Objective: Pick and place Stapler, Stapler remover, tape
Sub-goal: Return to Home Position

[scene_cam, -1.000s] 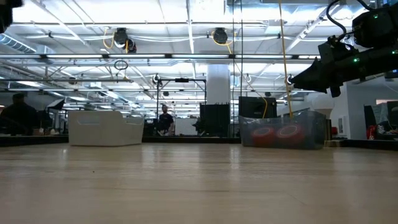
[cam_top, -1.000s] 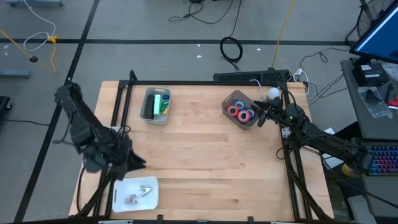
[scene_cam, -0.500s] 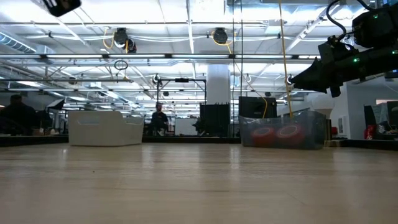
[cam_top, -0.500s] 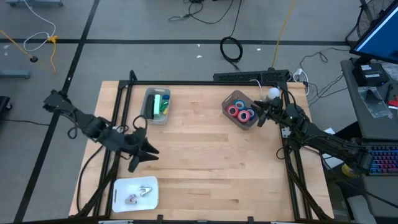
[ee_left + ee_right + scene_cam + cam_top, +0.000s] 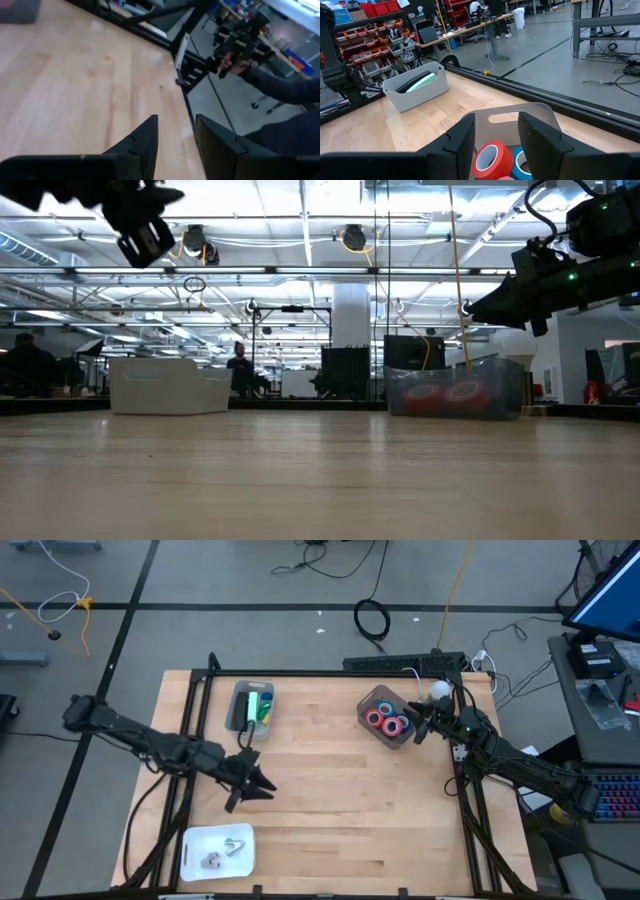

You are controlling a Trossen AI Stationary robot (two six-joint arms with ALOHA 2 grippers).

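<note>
Left gripper [image 5: 176, 125]: suspended above the light wooden table [image 5: 330, 800], over its left-centre area, on an arm stretched in from the left edge. Its two dark fingers [image 5: 148, 134] stand parted, with bare wood showing in the gap; nothing is held.

Right gripper [image 5: 496, 122]: positioned at the right edge of the translucent grey plastic bin [image 5: 372, 695], at the far right of the table. Its fingers are likewise spread apart and empty.

The ring-shaped tape rolls [image 5: 388, 721], red and blue with white cores, lie inside this bin, directly below the right gripper's fingers.

A pale grey rectangular bin [image 5: 238, 710] at the far left-centre holds a green elongated item [image 5: 264, 708].

A white flat tray [image 5: 200, 840] at the near left corner carries small pale items [image 5: 212, 860], too small to identify.

Beyond the table edge, a person's hand [image 5: 227, 61] grips a dark device.
</note>
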